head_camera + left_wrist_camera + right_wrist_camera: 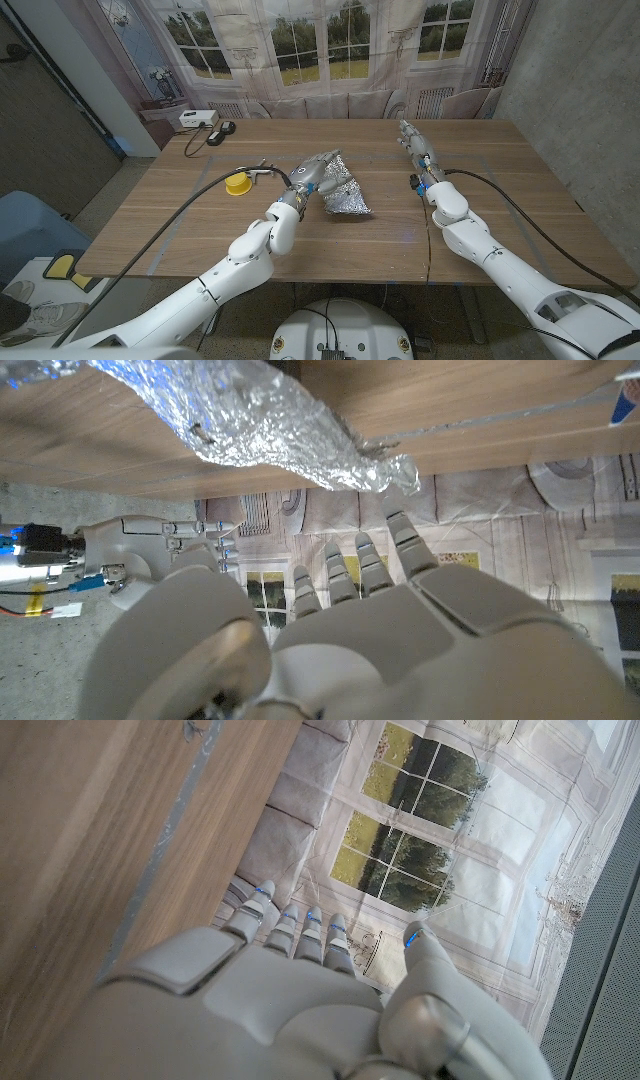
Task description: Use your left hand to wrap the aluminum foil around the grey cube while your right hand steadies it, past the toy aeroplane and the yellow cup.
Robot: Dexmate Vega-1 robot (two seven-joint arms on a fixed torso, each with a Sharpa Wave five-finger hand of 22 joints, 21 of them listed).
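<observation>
The crumpled aluminum foil [340, 187] lies in a lump at the table's middle; the grey cube is hidden, and I cannot tell whether it is inside. My left hand [309, 180] is at the foil's left side with its fingers stretched out straight, gripping nothing. In the left wrist view the fingertips [398, 525] reach just short of the foil [270, 410]. My right hand [416, 142] is well to the right of the foil, fingers straight and pointing to the far edge, holding nothing. The yellow cup [237, 184] stands left of the foil, with the small toy aeroplane [262, 171] beside it.
A white box [196, 118] and a black device [220, 130] with a cable sit at the table's far left corner. Black cables trail along both arms. A concrete wall is on the right, with a window backdrop behind the wooden table [500, 190].
</observation>
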